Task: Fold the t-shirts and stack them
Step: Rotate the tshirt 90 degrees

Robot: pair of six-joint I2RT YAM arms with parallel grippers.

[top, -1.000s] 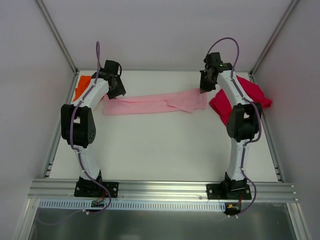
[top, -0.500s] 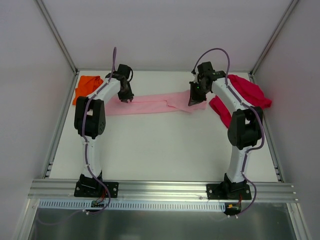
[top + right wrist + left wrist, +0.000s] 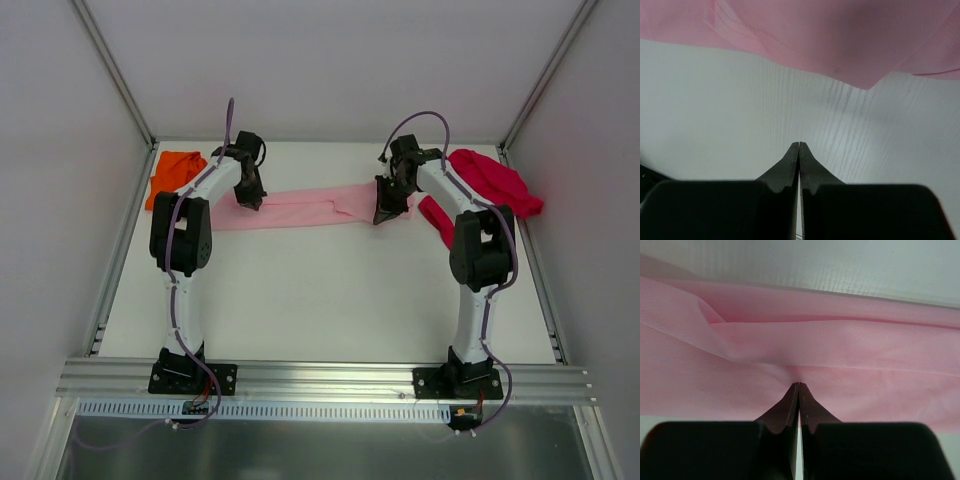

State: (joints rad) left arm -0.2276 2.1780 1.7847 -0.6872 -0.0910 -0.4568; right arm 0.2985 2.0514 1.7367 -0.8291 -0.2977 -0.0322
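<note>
Pink t-shirt (image 3: 300, 208) is lying as a long strip at 12 o'clock on the desk (image 3: 320, 300). Left fingers (image 3: 796, 390) are shut at the strip, in from its near edge. Right fingers (image 3: 796, 150) are sitting shut and empty, hem just ahead. Risk: a one-sided lift, with the cloth slipping or skewing.

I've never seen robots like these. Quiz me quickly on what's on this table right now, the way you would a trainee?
1. Which colour t-shirt lies spread out in a long strip? A orange, B light pink, C crimson.
2. True or false: the orange t-shirt lies at the far left corner of the table.
3. Fill in: the right gripper is shut, its tips over bare ____.
Key: 1 B, the light pink t-shirt. 2 True. 3 table.
</note>
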